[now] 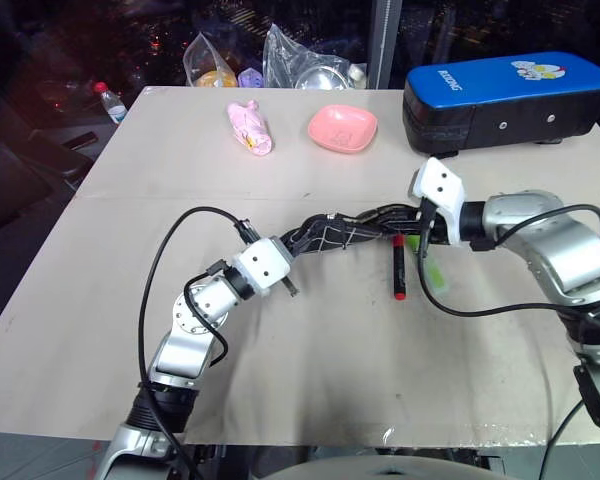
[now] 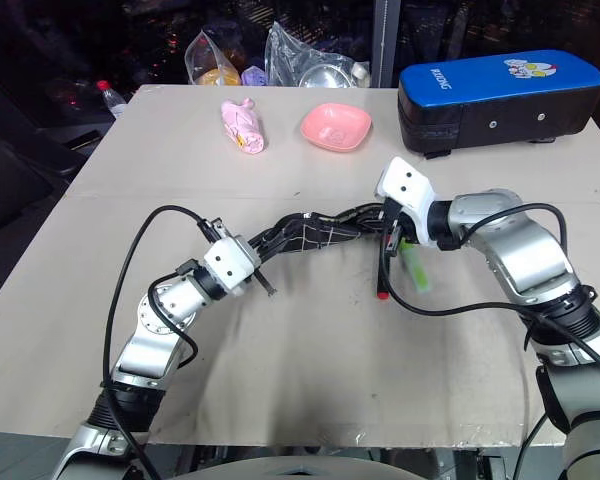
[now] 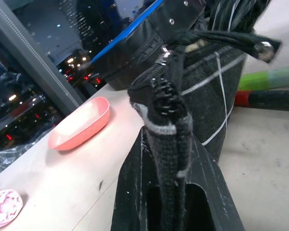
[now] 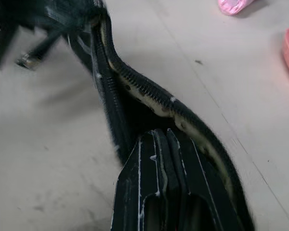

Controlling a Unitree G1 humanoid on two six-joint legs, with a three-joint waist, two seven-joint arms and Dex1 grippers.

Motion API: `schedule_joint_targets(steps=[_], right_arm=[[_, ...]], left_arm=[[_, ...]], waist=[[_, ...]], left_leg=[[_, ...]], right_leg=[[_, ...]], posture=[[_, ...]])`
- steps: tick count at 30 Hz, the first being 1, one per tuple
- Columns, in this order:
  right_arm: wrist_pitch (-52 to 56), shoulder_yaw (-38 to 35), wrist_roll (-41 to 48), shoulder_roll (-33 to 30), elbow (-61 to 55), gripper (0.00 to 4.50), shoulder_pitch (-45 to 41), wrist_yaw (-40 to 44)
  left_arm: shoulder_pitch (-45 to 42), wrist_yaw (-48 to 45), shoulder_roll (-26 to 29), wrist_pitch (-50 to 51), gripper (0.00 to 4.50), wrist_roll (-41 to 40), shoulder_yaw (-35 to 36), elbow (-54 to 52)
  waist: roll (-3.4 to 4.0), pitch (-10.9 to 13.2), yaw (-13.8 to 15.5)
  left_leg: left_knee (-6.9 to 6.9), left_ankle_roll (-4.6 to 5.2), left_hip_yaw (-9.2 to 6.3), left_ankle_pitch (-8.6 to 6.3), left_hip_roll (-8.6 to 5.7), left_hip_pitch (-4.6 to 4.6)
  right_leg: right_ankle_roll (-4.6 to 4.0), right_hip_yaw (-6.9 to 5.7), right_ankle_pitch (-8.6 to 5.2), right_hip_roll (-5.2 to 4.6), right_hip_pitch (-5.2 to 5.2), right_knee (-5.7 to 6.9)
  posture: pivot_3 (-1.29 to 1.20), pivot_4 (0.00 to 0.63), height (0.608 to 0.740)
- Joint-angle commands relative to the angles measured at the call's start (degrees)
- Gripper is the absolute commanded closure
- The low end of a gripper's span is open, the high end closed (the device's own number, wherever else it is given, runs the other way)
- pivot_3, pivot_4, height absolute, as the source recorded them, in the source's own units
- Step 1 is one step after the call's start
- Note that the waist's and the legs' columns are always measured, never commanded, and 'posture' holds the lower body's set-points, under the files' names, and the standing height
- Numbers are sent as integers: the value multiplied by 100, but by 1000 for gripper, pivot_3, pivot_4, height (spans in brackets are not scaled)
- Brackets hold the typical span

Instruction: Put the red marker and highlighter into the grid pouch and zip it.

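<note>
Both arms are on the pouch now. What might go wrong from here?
The red marker and highlighter lie on the table beneath the right gripper, outside the grid pouch. Both grippers' jaws are shut on the pouch, the left gripper at its other end, so no hand is free, and zipping now would shut them out.

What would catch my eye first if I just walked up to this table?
Mid-table, the left gripper and right gripper stretch a grid pouch between them, each shut on one end. Beneath its right end lie the red marker and highlighter. A big blue case sits far right.
</note>
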Motion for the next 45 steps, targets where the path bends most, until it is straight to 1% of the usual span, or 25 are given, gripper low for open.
schedule_joint_targets(steps=[1, 4, 7, 8, 11, 13, 14, 15, 16, 17, 18, 22, 23, 25, 28, 29, 31, 35, 37, 39, 45], right_arm=[[-337, 171, -353, 37, 69, 4445, -217, 75], [-862, 524, -864, 45, 327, 4445, -381, 163], [-1677, 930, -1436, 63, 695, 4445, -611, 375], [-1932, 1015, -1576, 84, 803, 4216, -685, 444], [-2712, 1066, -1817, 215, 1074, 3193, -774, 532], [-3063, 1007, -1890, 315, 1199, 2080, -763, 535], [-3209, 979, -1925, 355, 1247, 1672, -757, 540], [-3349, 959, -1974, 383, 1287, 1095, -754, 543], [-3452, 947, -2020, 395, 1309, 641, -748, 560], [-3558, 945, -2071, 380, 1316, 239, -740, 597], [-3652, 936, -2107, 363, 1319, 64, -725, 634], [-3984, 848, -2214, 299, 1359, 64, -671, 648], [-4050, 686, -2173, 352, 1340, 64, -638, 467], [-3442, 218, -1879, 398, 1023, 64, -547, 255], [-2272, -503, -1124, 385, 343, 64, -235, 243], [-1702, -816, -816, 343, -38, 64, 1, 186], [-777, -1221, -429, 243, -672, 64, 399, 77], [785, -1651, 48, 97, -1667, 64, 1134, -314], [1575, -1574, 44, 573, -2097, 64, 1797, -1054], [1818, -1305, -114, 867, -2278, 64, 2215, -1551], [2513, -1109, -78, 1021, -2812, 64, 2674, -2143]], left_arm=[[9, -21, -35, -77, 4500, -25, -69, -222], [-23, -83, -30, -130, 4500, 0, -161, -208], [-91, -118, -41, -166, 4500, 13, -193, -140], [-121, -117, -45, -166, 4500, 12, -185, -107], [-190, -63, -61, -159, 4500, 18, -142, -3], [-206, -31, -67, -152, 4500, 23, -122, 26], [-210, -4, -74, -135, 4500, 26, -105, 35], [-214, 31, -87, -108, 4500, 19, -80, 46], [-217, 57, -94, -91, 4500, 17, -60, 56], [-223, 80, -98, -73, 4500, 17, -39, 70], [-229, 100, -102, -61, 4500, 20, -23, 84], [-276, 150, -93, -56, 4500, 43, 9, 153], [-284, 165, -85, -57, 4500, 51, 20, 169], [-264, 197, -58, -55, 4500, 58, 62, 178], [-186, 231, -26, -47, 4500, 63, 111, 117], [-144, 251, -11, -43, 4500, 62, 140, 80], [-86, 282, 14, -38, 4500, 58, 185, 29], [-25, 347, 43, -28, 4500, 44, 281, -6], [-66, 373, 28, -35, 4500, 38, 310, 64], [-113, 373, 11, -51, 4500, 42, 296, 112], [-197, 320, 42, -95, 4500, 12, 278, 188]], waist=[[0, 0, 1], [0, 0, -1], [0, 0, -4], [0, 0, -7], [0, 0, -6], [0, 0, -7], [0, 0, -7], [0, 0, -7], [0, 0, -7], [0, 0, -6], [0, 0, -6], [0, 0, -5], [0, 0, -5], [0, 0, -2], [0, 0, 8], [-1, 0, 17], [-1, -1, 18], [0, -1, 10], [0, -1, 1], [-10, -11, -3], [-6, -8, 5]], left_leg=[[0, 0, 0, 0, 0, 0], [1, -1, 1, 0, 0, 0], [1, -1, 0, 1, -1, 2], [1, -1, 1, 1, -1, 2], [2, -5, 0, 3, -1, 3], [3, -24, -1, 14, -1, 4], [3, -25, 0, 15, -1, 4], [4, -26, 0, 16, -1, 4], [4, -26, 1, 16, -2, 3], [5, -27, 0, 16, -2, 4], [5, -27, 0, 16, -2, 4], [5, -29, -2, 17, -2, 6], [6, -29, -2, 17, -2, 7], [7, -28, -3, 17, -2, 7], [8, -29, -3, 17, -2, 7], [8, -29, -5, 17, -2, 6], [7, -26, -10, 15, -2, 4], [6, -11, -8, 6, -2, 5], [7, -10, -5, 6, 2, 8], [6, -11, -3, 6, 6, 10], [20, -10, -1, 7, -7, 5]], right_leg=[[0, 0, 0, 0, 0, 0], [0, 0, 0, 1, -1, 2], [0, 0, 0, 3, -2, 3], [0, 0, 0, 3, -2, 3], [0, 0, 0, 5, -2, 6], [0, 0, 0, 7, -2, 8], [0, 1, 0, 7, -1, 11], [0, 2, 0, 7, -1, 14], [0, 3, 0, 6, -2, 18], [0, 3, 0, 6, -2, 23], [0, 3, 0, 6, -4, 27], [-2, 3, -1, 7, -5, 38], [-1, 3, -1, 7, -6, 40], [-2, 4, -1, 7, -6, 44], [-2, 7, -1, 6, -7, 47], [-2, 6, -1, 5, -7, 47], [-3, 4, -1, 2, -6, 46], [-4, 6, -1, -4, -8, 49], [-5, 8, -2, -11, -8, 50], [-5, 8, -2, -11, -8, 54], [-1, 8, -1, -6, -7, 55]], posture=[[0, 150, 726], [0, 150, 726], [0, 150, 726], [0, 150, 726], [0, 150, 726], [0, 150, 726], [0, 150, 726], [0, 150, 726], [0, 150, 726], [0, 150, 726], [0, 150, 726], [0, 150, 726], [0, 150, 726], [0, 150, 726], [0, 150, 726], [0, 150, 726], [0, 150, 726], [0, 150, 726], [0, 150, 726], [0, 150, 726], [0, 150, 726]])
